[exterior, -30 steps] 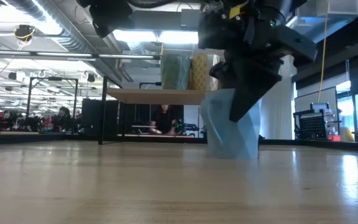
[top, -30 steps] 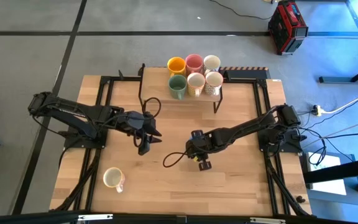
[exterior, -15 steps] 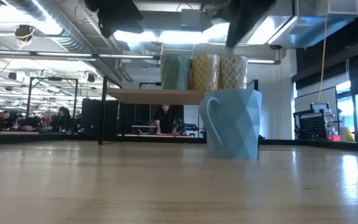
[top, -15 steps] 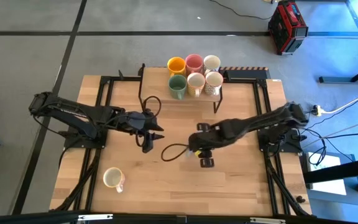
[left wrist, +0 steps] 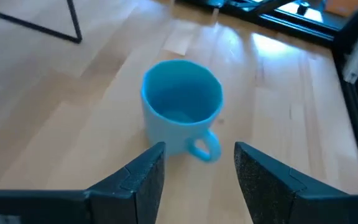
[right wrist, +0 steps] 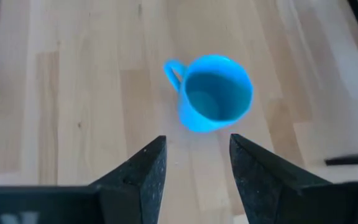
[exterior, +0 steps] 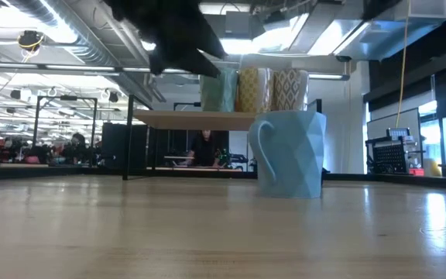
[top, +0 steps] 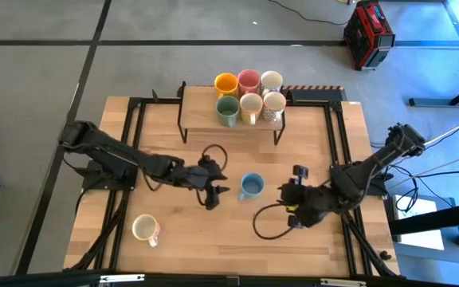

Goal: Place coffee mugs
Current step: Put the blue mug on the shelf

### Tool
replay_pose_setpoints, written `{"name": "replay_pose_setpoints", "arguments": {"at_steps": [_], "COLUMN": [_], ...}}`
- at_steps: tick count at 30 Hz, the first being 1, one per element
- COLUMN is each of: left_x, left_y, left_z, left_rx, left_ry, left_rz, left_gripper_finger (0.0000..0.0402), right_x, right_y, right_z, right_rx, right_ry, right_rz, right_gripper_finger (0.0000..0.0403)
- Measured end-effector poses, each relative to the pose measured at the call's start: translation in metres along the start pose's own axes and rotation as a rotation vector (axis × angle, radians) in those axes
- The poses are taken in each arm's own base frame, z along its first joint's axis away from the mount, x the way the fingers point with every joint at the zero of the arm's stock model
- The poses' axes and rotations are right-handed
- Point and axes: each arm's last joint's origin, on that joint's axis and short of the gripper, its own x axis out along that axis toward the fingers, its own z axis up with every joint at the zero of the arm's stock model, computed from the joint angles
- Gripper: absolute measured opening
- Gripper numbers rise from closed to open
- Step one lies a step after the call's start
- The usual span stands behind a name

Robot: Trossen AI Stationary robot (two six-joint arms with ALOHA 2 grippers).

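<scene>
Light blue mug point(top: 251, 186) stands upright mid-table point(top: 309, 143), free of both arms, handle toward the left arm. Left tool point(top: 217, 194) is just beside it with fingers spread and empty; in the left wrist view the mug point(left wrist: 182, 115) sits ahead of the gap, handle pointing back at the fingers point(left wrist: 143, 177). Right tool point(top: 296, 209) is near on the other side, also open and empty, mug point(right wrist: 211, 93) in front of it but apart. My read: left arm is lining up the pick. Best approach is probably to straddle the wall beside the handle, not the handle loop, come in level, close on the rim, lift straight so it doesn't tip. Shelf point(top: 190, 119) at the table's far edge holds six mugs point(top: 249, 96) in two rows, with free space on its left part; that looks like the drop spot. One cream mug point(top: 144, 229) sits alone near the front left corner. Unclear: the low view shows the left gripper only as a dark shape overhead, fingertips in view; the shelf mugs' handles are hard to make out from above; can't tell if the cream mug is upright or on its side.
</scene>
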Motion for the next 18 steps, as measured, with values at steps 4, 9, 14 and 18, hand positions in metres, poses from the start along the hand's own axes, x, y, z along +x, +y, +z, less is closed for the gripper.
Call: {"name": "replay_pose_setpoints", "arguments": {"at_steps": [4, 9, 14, 18], "left_x": [0.024, 0.047, 0.067, 0.080], "left_y": [-0.015, -0.028, -0.038, -0.037], "left_z": [-0.017, -0.036, -0.056, -0.069], "left_rx": [-0.023, -0.096, -0.109, -0.123], "left_ry": [-0.025, -0.098, -0.145, -0.164], "left_rz": [0.013, 0.067, 0.083, 0.150], "left_gripper_finger": [0.0186, 0.0186, 0.0186, 0.0186], "right_x": [0.003, 0.008, 0.010, 0.010], "right_y": [0.008, 0.016, 0.017, 0.017], "right_z": [-0.020, -0.037, -0.040, -0.040], "right_rx": [0.040, 0.067, 0.075, 0.077], "right_ry": [-0.006, 0.012, 0.013, 0.013], "right_rz": [-0.016, -0.006, -0.002, -0.004], "right_gripper_finger": [0.0166, 0.0166, 0.0166, 0.0166]}}
